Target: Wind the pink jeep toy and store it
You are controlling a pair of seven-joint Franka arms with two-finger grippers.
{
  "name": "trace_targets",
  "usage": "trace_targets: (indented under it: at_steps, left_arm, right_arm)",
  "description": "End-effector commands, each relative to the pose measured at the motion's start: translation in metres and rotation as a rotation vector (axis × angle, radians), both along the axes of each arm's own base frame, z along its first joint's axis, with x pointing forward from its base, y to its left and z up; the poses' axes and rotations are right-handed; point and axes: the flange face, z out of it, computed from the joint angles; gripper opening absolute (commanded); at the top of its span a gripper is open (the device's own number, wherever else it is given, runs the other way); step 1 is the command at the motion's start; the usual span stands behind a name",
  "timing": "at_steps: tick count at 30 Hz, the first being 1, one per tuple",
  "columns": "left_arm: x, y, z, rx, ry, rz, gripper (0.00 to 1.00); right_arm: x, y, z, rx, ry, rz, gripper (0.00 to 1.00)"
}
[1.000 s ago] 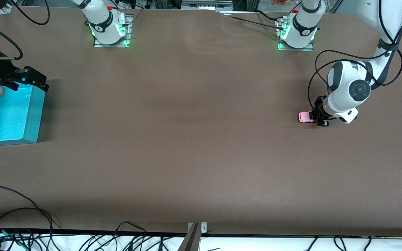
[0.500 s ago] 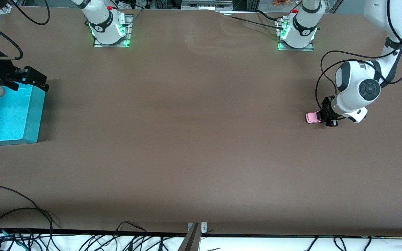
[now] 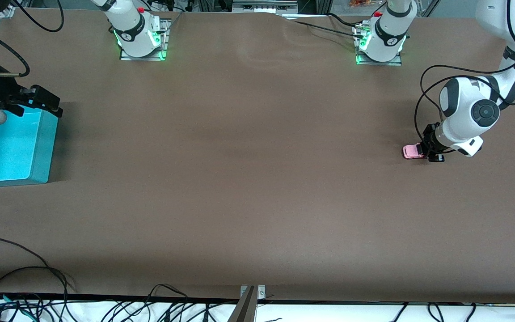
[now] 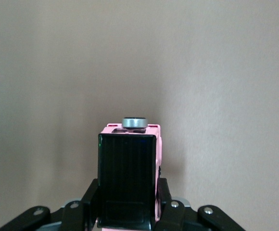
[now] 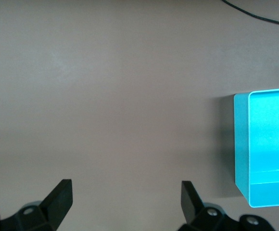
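Pink jeep toy (image 3: 411,151) clamped in left gripper (image 3: 428,152), on table (image 3: 248,179)

Brown table (image 3: 248,179) with cyan bin (image 3: 11,152), pink jeep toy (image 3: 411,151)

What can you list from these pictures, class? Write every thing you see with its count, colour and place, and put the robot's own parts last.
Pink jeep toy: one, light pink with a black roof, on the table at the left arm's end, held between the left gripper's fingers.
Box: one, turquoise, open-topped, at the right arm's end of the table.
Table: one, covered in brown.
Cables: several, black, along the table edge nearest the front camera.
Left gripper: one, black, low at the table, shut on the jeep's sides.
Right gripper: one, black, open, over the table by the box; this arm waits.
Arm bases: two, white with green lights, at the table edge farthest from the front camera.
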Motion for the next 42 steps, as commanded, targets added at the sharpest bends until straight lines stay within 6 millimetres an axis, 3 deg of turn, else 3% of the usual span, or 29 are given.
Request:
trace_targets:
  at_steps: [1,22,30,31,42]
  left_arm:
    - [-0.002,0.025,-0.032,0.008,0.007,-0.046,0.23]
    - [-0.009,0.092,-0.051,0.063,0.031,-0.07,0.23]
    - [-0.003,0.113,-0.051,0.079,0.019,-0.058,0.23]
    - [-0.001,0.125,-0.048,0.093,0.012,-0.057,0.23]
    - [-0.008,0.141,-0.053,0.092,0.02,-0.026,0.23]
  right_arm:
    - [0.0,0.002,0.007,0.003,-0.013,0.007,1.0]
    - [0.0,0.001,0.007,0.003,-0.013,0.006,1.0]
    - [0.0,0.002,0.007,0.005,-0.011,0.007,1.0]
    - [0.0,0.002,0.007,0.005,-0.013,0.007,1.0]
    - [0.0,0.002,0.007,0.005,-0.013,0.007,1.0]
